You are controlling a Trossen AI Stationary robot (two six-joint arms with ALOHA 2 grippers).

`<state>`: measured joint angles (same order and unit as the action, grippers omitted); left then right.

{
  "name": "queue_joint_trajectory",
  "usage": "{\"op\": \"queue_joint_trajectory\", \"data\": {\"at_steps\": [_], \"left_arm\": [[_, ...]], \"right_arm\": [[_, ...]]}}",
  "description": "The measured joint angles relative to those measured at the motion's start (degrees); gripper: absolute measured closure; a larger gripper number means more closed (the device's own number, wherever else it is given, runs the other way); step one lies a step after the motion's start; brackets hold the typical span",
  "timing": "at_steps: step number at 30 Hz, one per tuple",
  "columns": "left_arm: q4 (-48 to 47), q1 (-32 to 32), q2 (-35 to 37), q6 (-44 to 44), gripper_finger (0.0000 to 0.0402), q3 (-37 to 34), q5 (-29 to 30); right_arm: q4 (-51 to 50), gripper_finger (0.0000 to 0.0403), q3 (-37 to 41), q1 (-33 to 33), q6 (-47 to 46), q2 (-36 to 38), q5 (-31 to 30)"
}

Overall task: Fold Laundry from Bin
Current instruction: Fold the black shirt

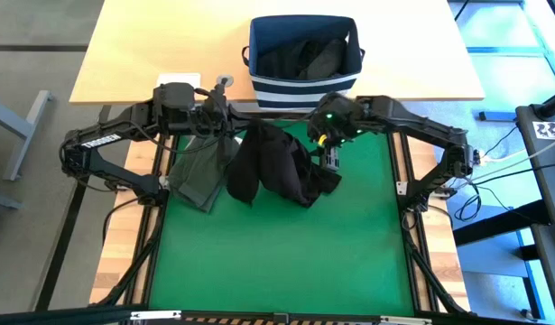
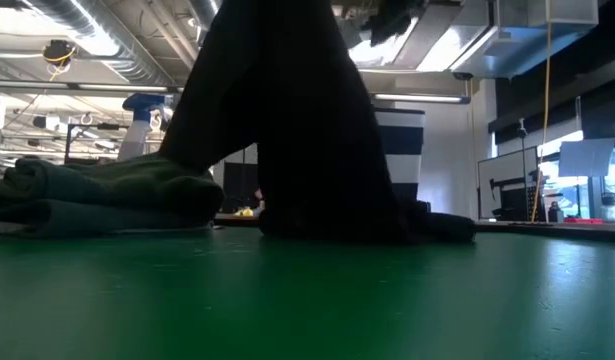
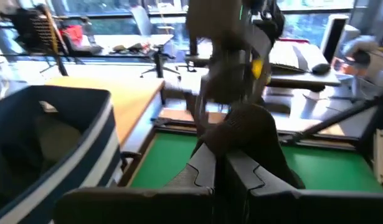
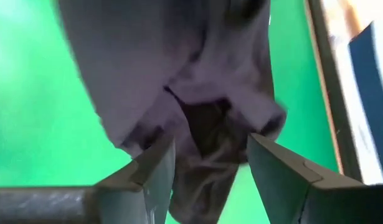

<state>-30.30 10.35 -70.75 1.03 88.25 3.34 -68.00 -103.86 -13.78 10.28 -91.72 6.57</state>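
— Where's the laundry sitting right now?

— I've got the black garment (image 1: 277, 167) draped near the 12 o'clock edge of the green mat (image 1: 286, 253), hanging in a peak from my left hand (image 1: 221, 116) and trailing down onto the tabletop. The dark olive green garment (image 1: 200, 176) lies folded just beside it, toward 9 o'clock. More cloth sits in the bin (image 1: 304, 86), on the wooden tabletop (image 1: 151, 45) at 12 o'clock.

— And the hands?

— My left hand is clamped tight on a fold of the black garment, fingers (image 3: 203, 171) pinched together. My right hand (image 4: 210, 168) hovers over the garment's 3 o'clock side with its fingers spread apart; I see cloth below the gap, nothing gripped.
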Motion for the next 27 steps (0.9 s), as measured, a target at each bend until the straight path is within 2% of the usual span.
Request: {"op": "queue_joint_trajectory", "data": {"at_steps": [5, 8, 12, 17, 21, 25, 27], "left_arm": [[5.7, -0.1, 0.3, -0.7, 0.0399, 0.0, 1.6], [11.1, -0.4, 0.7, -0.4, 0.0399, 0.0, 1.6], [18.0, -0.4, 1.3, -0.4, 0.0399, 0.0, 1.4], [26.2, -0.4, 2.5, 2.0, 0.0399, 0.0, 0.0], [32.5, -0.3, 3.0, 2.6, 0.0392, 0.0, -2.0], [33.0, 0.2, 3.2, 3.9, 0.0389, 0.0, -3.3], [32.9, 0.2, 3.2, 4.1, 0.0388, 0.0, -3.3]], "right_arm": [[3.9, 0.0216, 8.7, -0.2, 0.8, 0.0, 2.0], [3.4, 0.0222, 11.3, -0.1, 1.6, 0.0, 2.1], [-1.0, 0.0229, 10.7, -0.1, 1.3, 1.4, 2.1], [-2.7, 0.0233, 6.3, -0.1, 0.6, 6.8, 2.1], [2.8, 0.0233, 4.2, -0.1, -1.3, 12.0, 2.1], [10.1, 0.0233, 4.0, -0.1, -1.8, 15.2, 2.1], [14.3, 0.0233, 4.0, -0.1, -5.5, 16.1, 2.6]]}}
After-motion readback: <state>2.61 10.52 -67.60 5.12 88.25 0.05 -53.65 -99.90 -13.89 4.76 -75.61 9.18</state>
